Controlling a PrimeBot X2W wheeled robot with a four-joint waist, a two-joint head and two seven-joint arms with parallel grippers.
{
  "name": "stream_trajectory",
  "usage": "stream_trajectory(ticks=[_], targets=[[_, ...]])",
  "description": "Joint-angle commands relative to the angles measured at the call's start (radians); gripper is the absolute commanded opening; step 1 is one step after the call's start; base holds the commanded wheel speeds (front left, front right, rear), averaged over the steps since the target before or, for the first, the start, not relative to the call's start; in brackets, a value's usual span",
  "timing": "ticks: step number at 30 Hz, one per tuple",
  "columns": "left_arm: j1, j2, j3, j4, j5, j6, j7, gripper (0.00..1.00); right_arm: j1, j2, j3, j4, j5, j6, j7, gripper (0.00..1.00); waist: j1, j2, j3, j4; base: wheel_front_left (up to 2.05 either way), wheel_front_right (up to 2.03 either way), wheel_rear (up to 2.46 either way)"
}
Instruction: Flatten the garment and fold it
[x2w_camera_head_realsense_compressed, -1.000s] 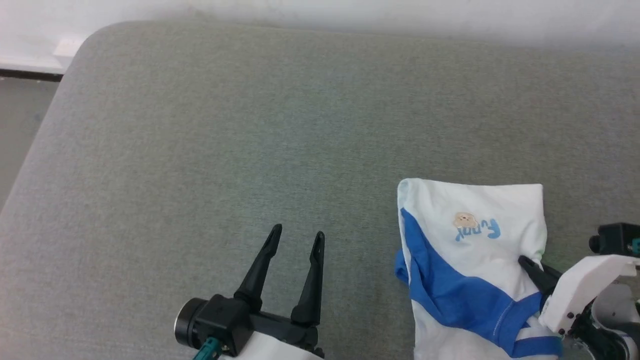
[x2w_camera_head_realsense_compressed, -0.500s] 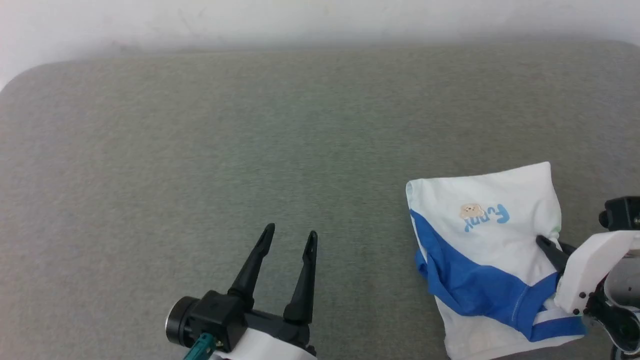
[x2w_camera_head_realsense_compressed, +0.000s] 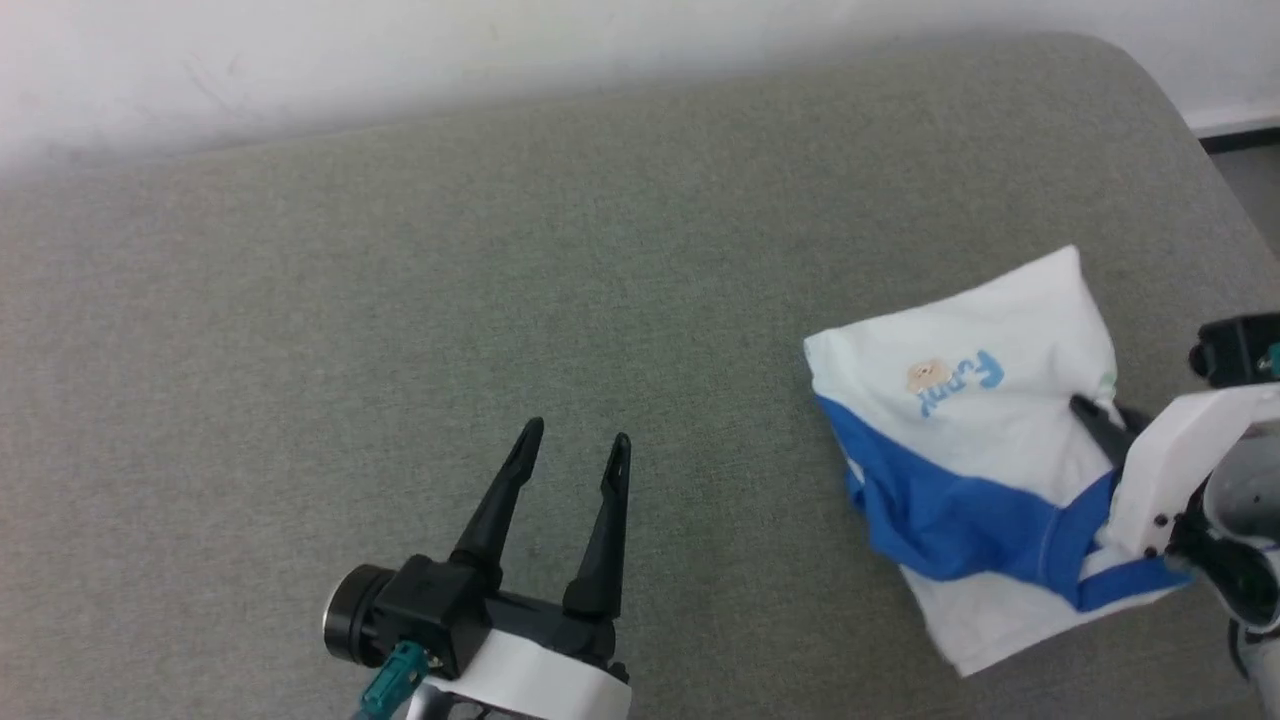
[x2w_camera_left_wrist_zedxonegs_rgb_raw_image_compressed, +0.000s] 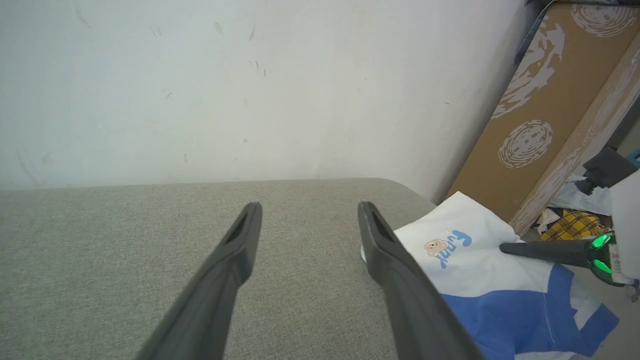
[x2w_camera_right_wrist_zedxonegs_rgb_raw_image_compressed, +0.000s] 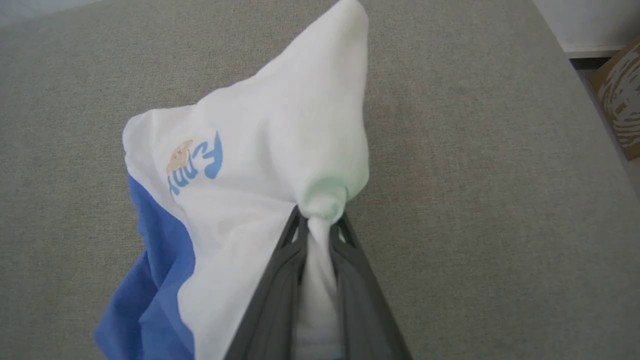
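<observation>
While the folded garment (x2w_camera_head_realsense_compressed: 1000, 430) is held up over the right side of the grey cushion (x2w_camera_head_realsense_compressed: 400, 250), the right gripper (x2w_camera_right_wrist_zedxonegs_rgb_raw_image_compressed: 320, 222) pinches a bunch of its white cloth, and the left gripper (x2w_camera_head_realsense_compressed: 575, 445) hovers well apart, jaws spread, empty.

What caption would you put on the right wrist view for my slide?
Right gripper shut on a bunched fold of the white-and-blue garment, grey cushion beneath.
</observation>
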Motion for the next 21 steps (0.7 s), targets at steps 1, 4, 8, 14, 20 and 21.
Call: stream_trajectory(ticks=[1,4,8,14,20,21], targets=[[-0.025,0.008,0.000,-0.005,0.014,0.008,0.002,1.00,-0.046,-0.023,0.016,0.004,0.009,-0.001,-0.016,0.00,0.0001,-0.0001,0.037,-0.017,0.00,0.00,0.00],[-0.042,0.006,-0.004,-0.009,0.025,0.012,0.004,1.00,-0.094,-0.055,0.036,0.012,0.024,-0.001,-0.030,0.00,0.0001,-0.0001,0.072,-0.018,0.00,0.00,0.00],[-0.068,0.003,-0.011,-0.011,0.042,0.019,0.010,1.00,-0.162,-0.111,0.052,0.029,0.043,-0.001,-0.038,0.00,0.0001,-0.0001,0.124,-0.013,0.00,0.00,0.00],[-0.117,0.003,-0.019,-0.028,0.080,0.032,0.026,1.00,-0.250,-0.244,0.055,0.060,0.057,-0.001,-0.041,0.00,0.0001,-0.0001,0.218,-0.001,0.00,0.00,0.00],[-0.170,-0.001,-0.031,-0.054,0.126,0.047,0.039,1.00,-0.303,-0.355,0.040,0.118,0.053,-0.001,-0.073,0.00,0.0001,-0.0001,0.300,0.012,0.00,0.00,0.00],[-0.182,0.000,-0.033,-0.060,0.139,0.051,0.041,1.00,-0.316,-0.371,0.032,0.135,0.053,-0.001,-0.087,0.00,0.0001,-0.0001,0.316,0.014,0.00,0.00,0.00]])
